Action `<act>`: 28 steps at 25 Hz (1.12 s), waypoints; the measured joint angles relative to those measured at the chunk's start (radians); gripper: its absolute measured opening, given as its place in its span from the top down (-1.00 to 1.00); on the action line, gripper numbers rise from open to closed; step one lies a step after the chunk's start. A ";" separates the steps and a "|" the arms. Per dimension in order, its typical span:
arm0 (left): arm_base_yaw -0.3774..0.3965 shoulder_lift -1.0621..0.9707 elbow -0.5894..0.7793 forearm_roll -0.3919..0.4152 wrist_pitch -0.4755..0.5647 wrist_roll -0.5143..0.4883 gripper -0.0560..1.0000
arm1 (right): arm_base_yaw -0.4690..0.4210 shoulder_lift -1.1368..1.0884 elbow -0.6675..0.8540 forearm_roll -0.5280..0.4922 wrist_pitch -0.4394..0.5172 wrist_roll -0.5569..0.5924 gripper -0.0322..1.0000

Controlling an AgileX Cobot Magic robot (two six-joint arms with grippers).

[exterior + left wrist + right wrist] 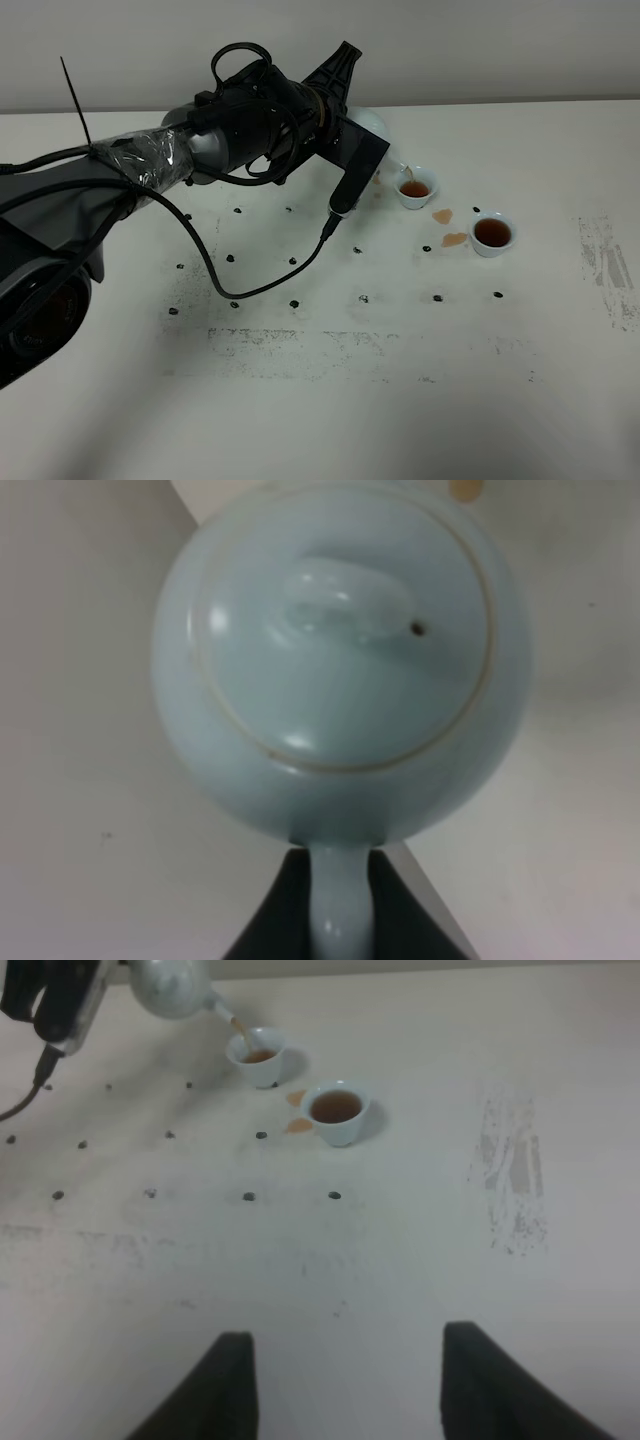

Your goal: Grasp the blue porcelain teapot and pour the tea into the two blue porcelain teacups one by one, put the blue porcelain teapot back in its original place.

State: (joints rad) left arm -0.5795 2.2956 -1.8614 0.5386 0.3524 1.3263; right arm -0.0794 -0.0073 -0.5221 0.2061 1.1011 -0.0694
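Note:
The pale blue teapot (340,660) fills the left wrist view, seen from above the lid. My left gripper (338,895) is shut on its loop handle. In the high view the teapot (372,124) is held tilted above the table, mostly hidden behind the left arm. A thin stream of tea runs from its spout into the nearer teacup (415,188). The second teacup (492,233) stands to the right of it, full of tea. In the right wrist view the teapot (170,985) and both teacups (257,1057) (337,1112) show. My right gripper (350,1390) is open and empty, far from them.
Two small tea spills (442,216) (454,240) lie on the white table (320,400) between the cups. Black dot marks and scuffs are scattered over the table. A black cable (215,270) hangs in a loop from the left arm above the table.

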 joint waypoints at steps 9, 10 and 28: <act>0.000 0.000 0.000 0.012 -0.008 0.000 0.76 | 0.000 0.000 0.000 0.000 0.000 0.000 0.08; 0.000 0.000 0.000 0.017 -0.009 0.000 0.76 | 0.000 0.000 0.000 0.000 0.000 0.000 0.08; 0.000 0.000 0.000 0.021 -0.010 0.000 0.76 | 0.000 0.000 0.000 0.000 0.000 0.000 0.08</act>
State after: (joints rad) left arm -0.5795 2.2956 -1.8614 0.5597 0.3426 1.3263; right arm -0.0794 -0.0073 -0.5221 0.2061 1.1011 -0.0694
